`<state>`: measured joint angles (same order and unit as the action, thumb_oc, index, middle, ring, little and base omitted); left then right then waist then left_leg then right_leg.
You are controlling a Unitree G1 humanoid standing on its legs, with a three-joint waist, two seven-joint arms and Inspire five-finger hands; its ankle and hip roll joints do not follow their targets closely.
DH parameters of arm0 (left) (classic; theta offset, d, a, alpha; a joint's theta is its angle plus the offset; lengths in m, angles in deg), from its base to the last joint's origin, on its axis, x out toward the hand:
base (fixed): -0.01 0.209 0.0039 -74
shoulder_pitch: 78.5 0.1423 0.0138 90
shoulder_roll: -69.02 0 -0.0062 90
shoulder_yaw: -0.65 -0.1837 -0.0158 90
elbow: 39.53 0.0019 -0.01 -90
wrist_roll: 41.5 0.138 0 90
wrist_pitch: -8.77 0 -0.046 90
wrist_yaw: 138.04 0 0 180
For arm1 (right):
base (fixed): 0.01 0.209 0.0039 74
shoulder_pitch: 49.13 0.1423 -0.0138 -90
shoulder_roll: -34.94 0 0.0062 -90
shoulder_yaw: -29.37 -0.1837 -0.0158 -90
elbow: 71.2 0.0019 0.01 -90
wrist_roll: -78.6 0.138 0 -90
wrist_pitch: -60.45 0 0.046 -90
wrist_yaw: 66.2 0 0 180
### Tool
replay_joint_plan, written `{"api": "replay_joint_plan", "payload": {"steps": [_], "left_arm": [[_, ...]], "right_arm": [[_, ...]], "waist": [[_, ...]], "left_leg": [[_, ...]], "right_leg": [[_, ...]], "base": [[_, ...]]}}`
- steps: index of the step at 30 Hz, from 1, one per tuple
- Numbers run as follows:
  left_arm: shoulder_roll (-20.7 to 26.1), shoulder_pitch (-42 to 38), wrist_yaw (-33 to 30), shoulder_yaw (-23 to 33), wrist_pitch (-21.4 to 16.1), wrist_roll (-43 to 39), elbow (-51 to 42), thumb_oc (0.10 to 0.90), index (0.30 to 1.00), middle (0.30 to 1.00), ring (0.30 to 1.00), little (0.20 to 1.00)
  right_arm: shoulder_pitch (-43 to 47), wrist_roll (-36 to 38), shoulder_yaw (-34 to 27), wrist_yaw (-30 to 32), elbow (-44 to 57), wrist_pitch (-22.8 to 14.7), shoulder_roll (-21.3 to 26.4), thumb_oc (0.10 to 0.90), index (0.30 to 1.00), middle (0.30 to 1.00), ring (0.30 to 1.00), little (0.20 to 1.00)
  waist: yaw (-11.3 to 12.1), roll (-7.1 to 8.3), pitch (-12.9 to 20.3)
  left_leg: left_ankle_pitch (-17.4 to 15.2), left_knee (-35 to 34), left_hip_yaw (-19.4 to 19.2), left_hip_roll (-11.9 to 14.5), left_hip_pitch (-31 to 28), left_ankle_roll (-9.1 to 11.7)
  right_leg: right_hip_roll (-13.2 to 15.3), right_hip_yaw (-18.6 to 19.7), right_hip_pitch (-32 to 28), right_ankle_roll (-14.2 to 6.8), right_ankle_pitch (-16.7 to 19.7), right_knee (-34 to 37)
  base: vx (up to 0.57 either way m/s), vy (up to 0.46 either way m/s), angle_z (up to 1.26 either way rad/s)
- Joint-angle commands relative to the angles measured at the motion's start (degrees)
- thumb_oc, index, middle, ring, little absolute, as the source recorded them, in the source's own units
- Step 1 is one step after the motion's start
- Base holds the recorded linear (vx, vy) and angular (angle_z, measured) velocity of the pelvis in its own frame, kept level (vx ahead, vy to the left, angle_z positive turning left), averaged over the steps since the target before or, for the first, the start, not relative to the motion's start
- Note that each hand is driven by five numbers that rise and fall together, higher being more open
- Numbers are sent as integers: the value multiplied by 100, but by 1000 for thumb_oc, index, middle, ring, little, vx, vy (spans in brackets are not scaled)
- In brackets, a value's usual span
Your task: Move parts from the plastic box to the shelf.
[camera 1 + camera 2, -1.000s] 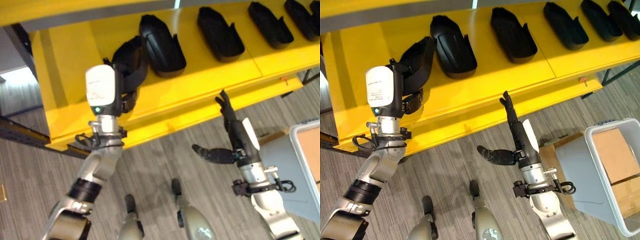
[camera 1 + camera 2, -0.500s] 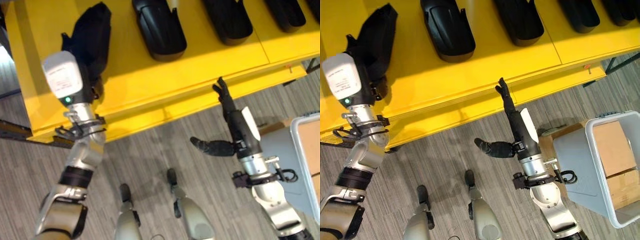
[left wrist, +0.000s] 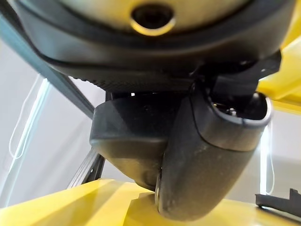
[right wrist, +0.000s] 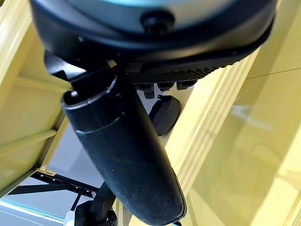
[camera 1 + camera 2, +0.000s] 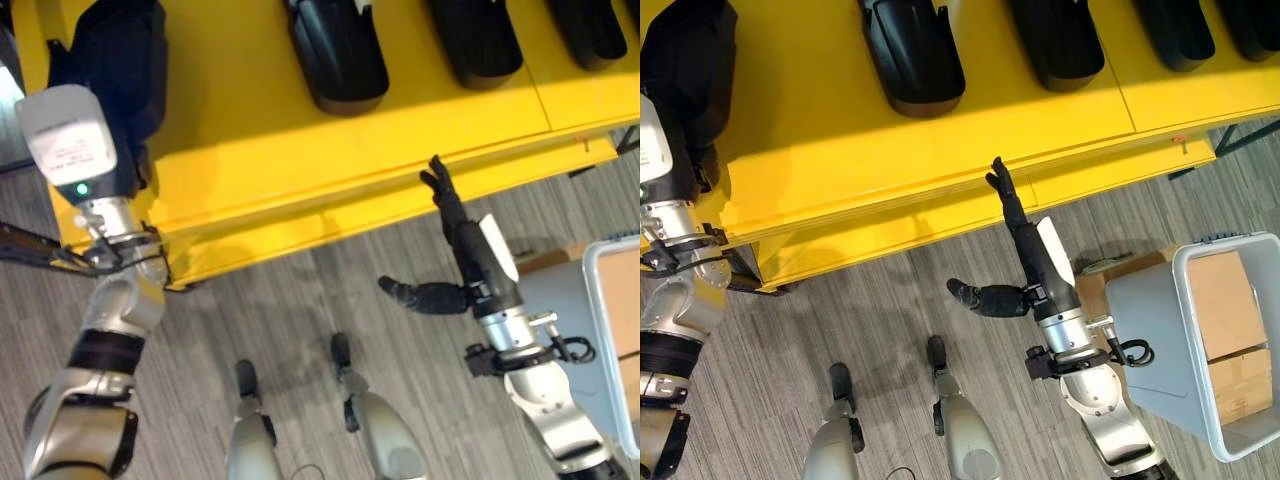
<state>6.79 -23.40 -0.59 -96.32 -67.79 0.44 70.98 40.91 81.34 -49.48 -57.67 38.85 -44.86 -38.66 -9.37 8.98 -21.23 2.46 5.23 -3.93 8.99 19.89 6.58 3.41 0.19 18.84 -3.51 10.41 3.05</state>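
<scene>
Now placing step: your left hand point(image 5: 120, 150) clamped on black part point(image 5: 115, 60) over yellow shelf point(image 5: 240, 150), far-left spot. Right hand point(image 5: 1025, 250) empty, fingers straight. Next: lower, release part beside row.

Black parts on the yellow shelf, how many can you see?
5: one at the left hand, four more in a row rightward; others may lie outside the frame.

Silver-grey arms, dark hands point(image 5: 1025, 255), white covers
</scene>
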Motion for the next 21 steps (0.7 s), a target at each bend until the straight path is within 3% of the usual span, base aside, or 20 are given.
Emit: {"api": "replay_joint_plan", "payload": {"steps": [1, 8, 21], "left_arm": [[499, -414, -165, 67, -32, 427, 82, 400, 300, 300, 300, 300], [583, -918, 122, -538, 7, 531, 619, 400, 300, 300, 300, 300], [248, -1434, 349, -868, 76, 157, 1238, 400, 300, 300, 300, 300]], "right_arm": [[243, 154, -302, 88, 694, -699, 107, 900, 1000, 1000, 1000, 1000], [322, 103, -216, 87, 693, -672, 193, 900, 1000, 1000, 1000, 1000], [280, 71, -219, 72, 782, -606, 247, 900, 1000, 1000, 1000, 1000]], "waist": [[-22, -63, 354], [-64, 13, 368], [-134, 47, 338]], "left_leg": [[-294, 499, -13, -36, 105, -274], [-247, 515, 32, -54, 220, -277], [-322, 604, -18, -43, 227, -275]], "right_leg": [[107, -216, 72, -179, -1270, -1285], [127, -265, 103, -183, -1203, -1249], [94, -194, 119, -197, -1188, -1252]], "base": [[-10, 11, 9], [-17, 13, 9], [-1, 2, 0]]}}
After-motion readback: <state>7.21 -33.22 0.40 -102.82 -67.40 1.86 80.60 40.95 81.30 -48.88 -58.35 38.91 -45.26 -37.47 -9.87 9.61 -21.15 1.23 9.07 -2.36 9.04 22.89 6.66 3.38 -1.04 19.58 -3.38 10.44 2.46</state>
